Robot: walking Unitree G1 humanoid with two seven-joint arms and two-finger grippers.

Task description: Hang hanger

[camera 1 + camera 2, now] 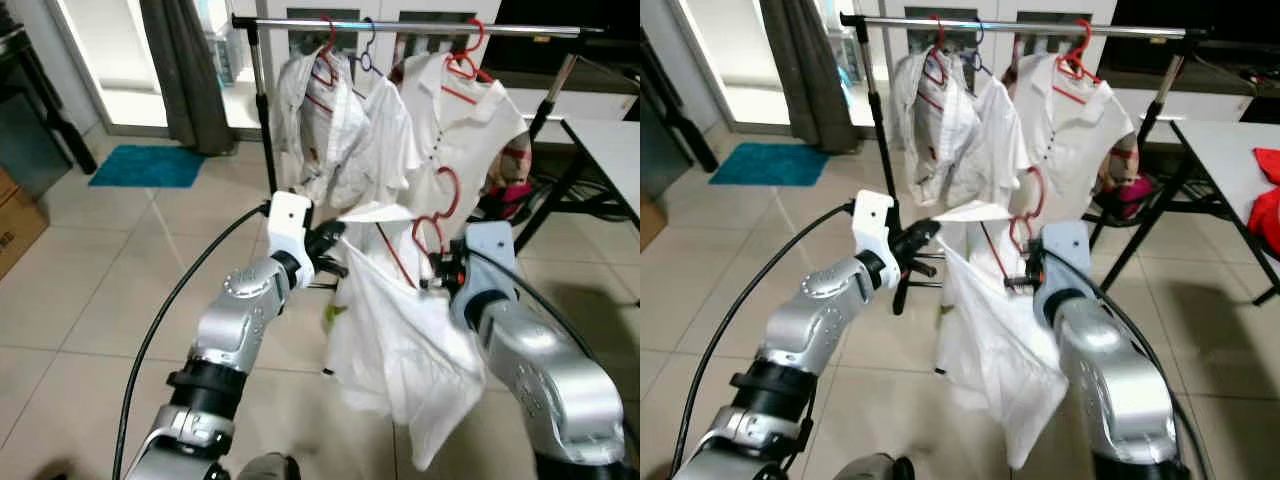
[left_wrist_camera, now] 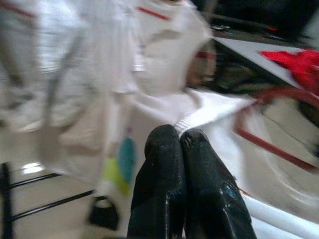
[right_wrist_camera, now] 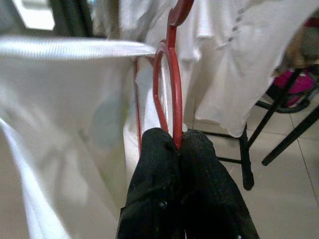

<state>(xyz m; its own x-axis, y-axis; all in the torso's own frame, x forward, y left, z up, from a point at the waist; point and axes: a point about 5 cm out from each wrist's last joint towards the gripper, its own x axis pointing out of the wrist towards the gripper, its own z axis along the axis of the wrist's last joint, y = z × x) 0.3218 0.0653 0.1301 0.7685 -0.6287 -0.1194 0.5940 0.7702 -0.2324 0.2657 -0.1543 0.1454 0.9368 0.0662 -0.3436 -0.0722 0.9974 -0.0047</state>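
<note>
Pinched between the pressed-together fingers of the right gripper [image 3: 178, 144], a red plastic hanger [image 1: 437, 205] carrying a white shirt [image 1: 400, 340] is held below the silver clothes rail [image 1: 400, 24]. The shirt's collar edge is clamped by the closed left gripper [image 2: 180, 137]. Open rail is left between two hung white shirts [image 1: 345, 130]. No writing can be read; the left wrist view is blurred.
</note>
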